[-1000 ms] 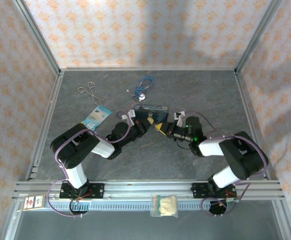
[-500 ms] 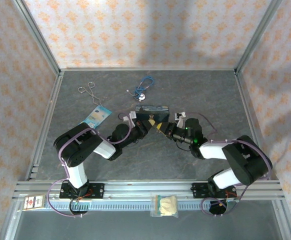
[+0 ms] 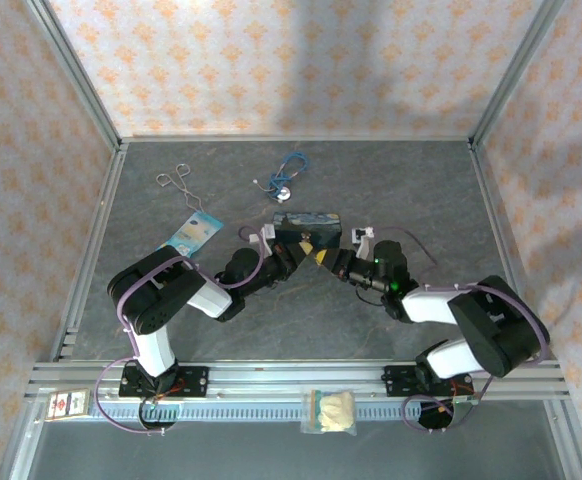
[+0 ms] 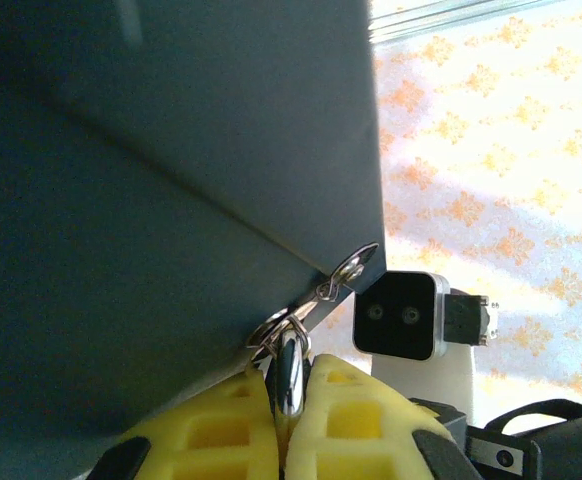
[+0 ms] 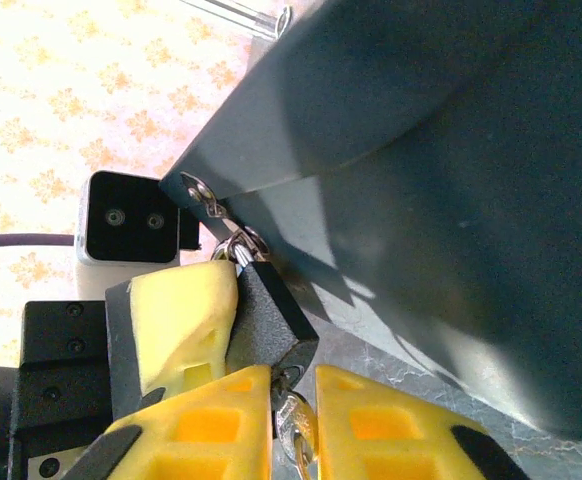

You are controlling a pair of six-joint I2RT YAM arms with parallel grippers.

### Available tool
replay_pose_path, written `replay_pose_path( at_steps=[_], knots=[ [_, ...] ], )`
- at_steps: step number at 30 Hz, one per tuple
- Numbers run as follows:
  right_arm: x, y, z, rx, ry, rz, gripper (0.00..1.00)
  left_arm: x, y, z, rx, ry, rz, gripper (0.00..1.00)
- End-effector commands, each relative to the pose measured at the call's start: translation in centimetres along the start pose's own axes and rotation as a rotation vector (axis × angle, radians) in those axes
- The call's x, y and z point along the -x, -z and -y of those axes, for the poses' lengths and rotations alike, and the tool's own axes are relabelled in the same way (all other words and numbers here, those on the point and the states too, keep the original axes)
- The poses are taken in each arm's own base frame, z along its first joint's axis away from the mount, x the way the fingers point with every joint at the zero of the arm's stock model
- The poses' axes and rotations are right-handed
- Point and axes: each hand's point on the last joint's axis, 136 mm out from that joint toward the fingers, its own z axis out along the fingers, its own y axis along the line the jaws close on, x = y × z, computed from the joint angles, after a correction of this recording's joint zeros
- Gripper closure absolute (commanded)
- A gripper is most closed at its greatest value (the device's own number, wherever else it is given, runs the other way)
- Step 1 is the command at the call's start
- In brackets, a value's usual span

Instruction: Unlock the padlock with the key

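The dark padlock (image 5: pixel 266 320) hangs by its thin shackle (image 5: pixel 233 247) from a ring on the front clasp of the blue painted box (image 3: pixel 308 222). In the right wrist view the silver key (image 5: pixel 293 425) sits in the padlock's underside, and my right gripper (image 5: pixel 293 430) is closing on the key's head. My left gripper (image 4: pixel 289 400) is shut on the padlock from the other side; one of its yellow fingers (image 5: pixel 181 310) presses against the lock body. In the top view, the left gripper (image 3: pixel 299 250) and the right gripper (image 3: pixel 323 258) meet just in front of the box.
Silver forceps (image 3: pixel 179 183) lie at the back left, a blue stethoscope (image 3: pixel 289 172) behind the box, and a pale blue packet (image 3: pixel 193 233) behind my left arm. A small bag (image 3: pixel 330 410) rests on the front rail.
The right arm's elbow has swung right and lower while its gripper stayed at the padlock. The box has shifted slightly to the right. The left arm has barely moved.
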Motion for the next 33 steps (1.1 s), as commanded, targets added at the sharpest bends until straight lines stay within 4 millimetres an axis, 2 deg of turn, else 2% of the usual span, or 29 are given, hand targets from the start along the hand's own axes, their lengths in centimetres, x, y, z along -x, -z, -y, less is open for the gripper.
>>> replay_pose_path(
  at_steps=[1,5,8,13,18,20,22,28,33],
  knots=[
    [0.2,-0.1,-1.8,0.084,0.040,0.003,0.90,-0.3,-0.1,1.7,-0.054,-0.004,-0.016,1.00],
    [0.1,-0.2,-1.6,0.088,-0.003,0.000,0.99,-0.3,-0.1,1.7,-0.058,-0.006,-0.015,1.00],
    [0.2,-0.4,-1.1,0.076,-0.123,0.004,1.00,-0.5,-0.1,1.9,-0.076,-0.011,-0.020,1.00],
    [0.5,-0.6,-2.8,0.153,-0.387,-0.023,1.00,-0.7,0.7,2.5,-0.150,-0.068,-0.002,1.00],
    [1.1,0.2,-4.7,0.222,-0.639,-0.033,1.00,-0.7,1.9,2.8,-0.257,-0.106,0.040,1.00],
    [1.4,0.8,-5.3,0.257,-0.765,-0.032,1.00,-1.1,1.7,2.3,-0.263,-0.125,0.032,1.00],
    [1.7,1.2,-6.2,0.295,-0.844,-0.042,1.00,-1.7,1.4,2.7,-0.279,-0.194,0.022,1.00],
    [1.1,0.9,-6.2,0.255,-0.983,-0.096,1.00,-1.5,1.2,3.4,-0.292,-0.278,0.053,1.00],
    [0.7,0.4,-6.1,0.247,-0.959,-0.130,1.00,-0.9,1.2,3.8,-0.298,-0.291,0.081,1.00]
  ],
)
